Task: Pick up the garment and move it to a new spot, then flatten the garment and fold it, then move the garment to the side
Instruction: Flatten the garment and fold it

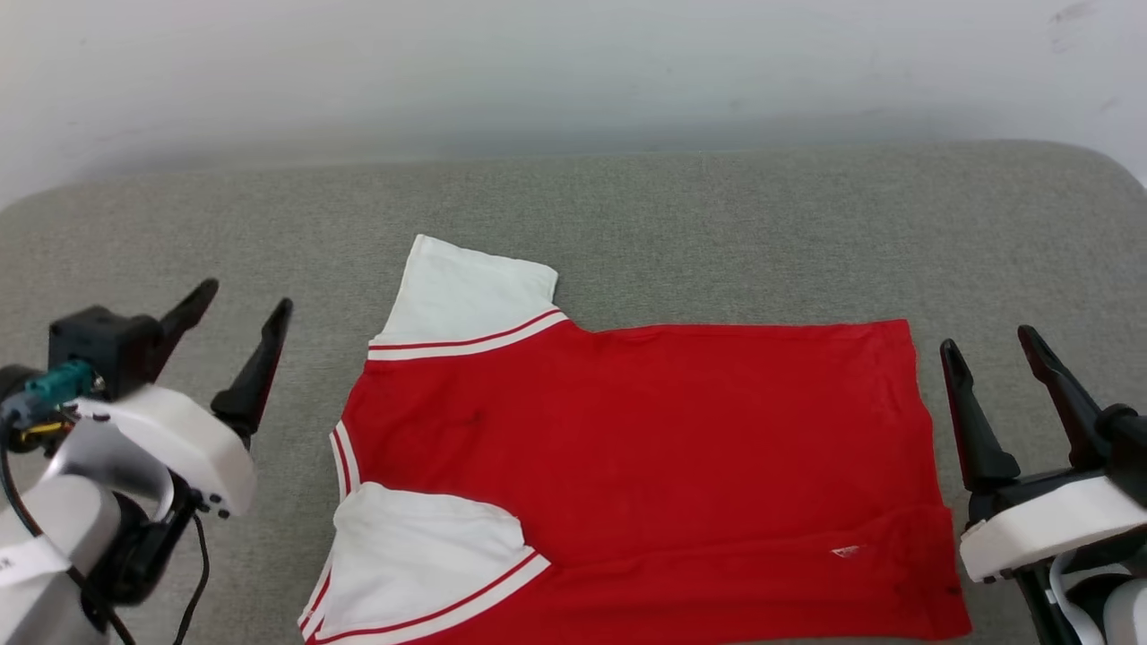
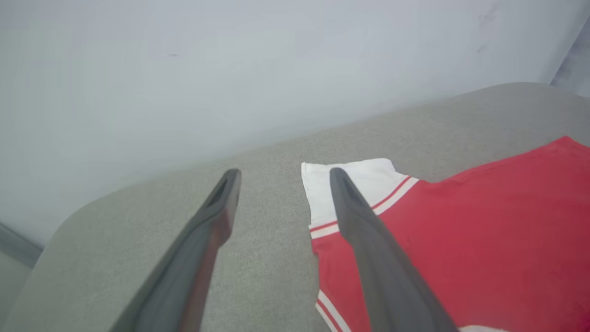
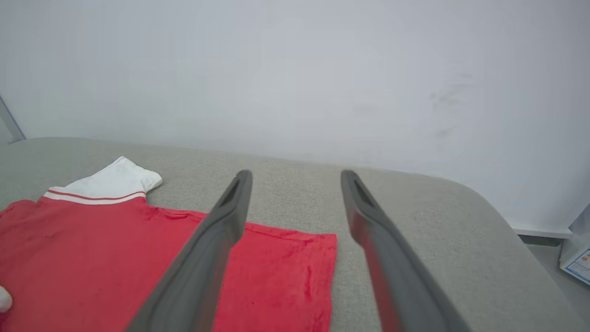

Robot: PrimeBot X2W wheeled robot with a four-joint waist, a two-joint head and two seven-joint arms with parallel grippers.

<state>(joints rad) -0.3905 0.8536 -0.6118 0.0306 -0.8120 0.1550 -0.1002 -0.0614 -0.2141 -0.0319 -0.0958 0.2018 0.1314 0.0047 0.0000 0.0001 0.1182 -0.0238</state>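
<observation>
Garment flat, both hands free: I judge the folding step is in hand.

The garment (image 1: 627, 430) lies spread on the grey worktop (image 1: 717, 224), sleeves towards my left hand (image 1: 246, 296) and hem just beside my right hand (image 1: 986, 339). Both hands stand wide apart and hold nothing, flanking the cloth without touching it. Next I'd need each hand lowered onto its end of the cloth, pinching an edge and carrying it across evenly.
</observation>
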